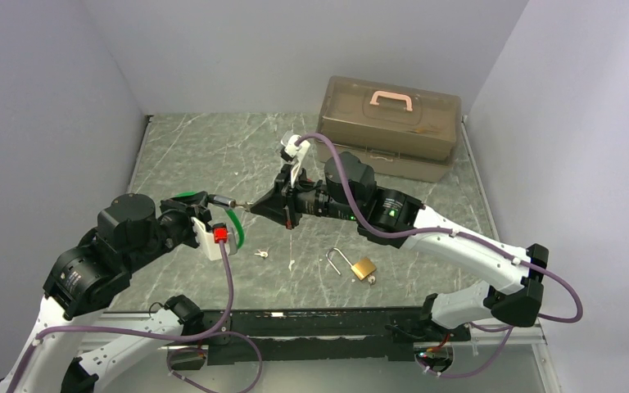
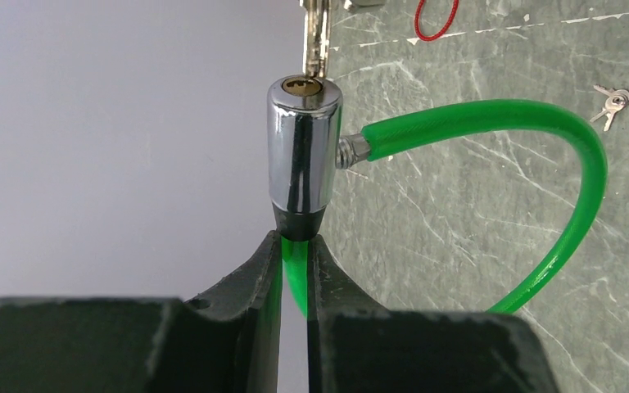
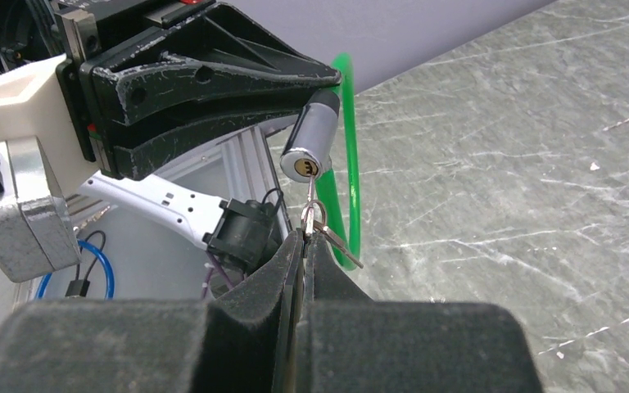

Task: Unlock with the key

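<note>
Plain lilac-grey walls (image 1: 41,98) stand beyond and to both sides of the jaws. Under the jaws lies a grey-green marbled tabletop (image 1: 205,155) with white veins. Beyond the jaws, against the back wall (image 1: 295,49), sits a brown translucent toolbox (image 1: 393,131) with a pink handle (image 1: 391,100). Light is soft and even.

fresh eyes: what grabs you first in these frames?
In mid-air at the centre of the top view, the left pincer clamps a green cable lock, while the right pincer holds a key with its tip at the chrome keyhole. A brass padlock lies open on the table nearer the arms, and a brown toolbox sits back right.
</note>
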### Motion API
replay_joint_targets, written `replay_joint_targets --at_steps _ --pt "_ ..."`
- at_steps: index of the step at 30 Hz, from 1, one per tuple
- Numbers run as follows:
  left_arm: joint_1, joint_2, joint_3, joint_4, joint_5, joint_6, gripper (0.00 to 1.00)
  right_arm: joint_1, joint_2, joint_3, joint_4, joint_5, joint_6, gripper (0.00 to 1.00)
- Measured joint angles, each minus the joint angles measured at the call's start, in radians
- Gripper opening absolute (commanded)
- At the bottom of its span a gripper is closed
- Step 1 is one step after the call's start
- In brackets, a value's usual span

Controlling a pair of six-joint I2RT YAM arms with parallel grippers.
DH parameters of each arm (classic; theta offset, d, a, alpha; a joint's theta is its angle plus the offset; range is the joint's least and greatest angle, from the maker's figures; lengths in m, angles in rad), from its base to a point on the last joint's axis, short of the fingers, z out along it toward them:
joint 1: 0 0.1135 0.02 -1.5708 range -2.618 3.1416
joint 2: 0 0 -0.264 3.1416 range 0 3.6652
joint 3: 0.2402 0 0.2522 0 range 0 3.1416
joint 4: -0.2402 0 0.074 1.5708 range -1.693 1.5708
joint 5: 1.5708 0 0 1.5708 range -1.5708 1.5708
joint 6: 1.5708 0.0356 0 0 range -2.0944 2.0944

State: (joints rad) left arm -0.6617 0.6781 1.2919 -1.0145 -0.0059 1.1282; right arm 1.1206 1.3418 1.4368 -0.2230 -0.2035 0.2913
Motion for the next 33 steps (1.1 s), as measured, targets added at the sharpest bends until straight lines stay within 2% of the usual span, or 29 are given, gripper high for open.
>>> replay_joint_targets --at_steps 33 --pt "0.000 0.012 0.014 0.000 0.009 0.000 0.00 0.000 -0.016 -0.007 0.008 -0.012 0.004 0.00"
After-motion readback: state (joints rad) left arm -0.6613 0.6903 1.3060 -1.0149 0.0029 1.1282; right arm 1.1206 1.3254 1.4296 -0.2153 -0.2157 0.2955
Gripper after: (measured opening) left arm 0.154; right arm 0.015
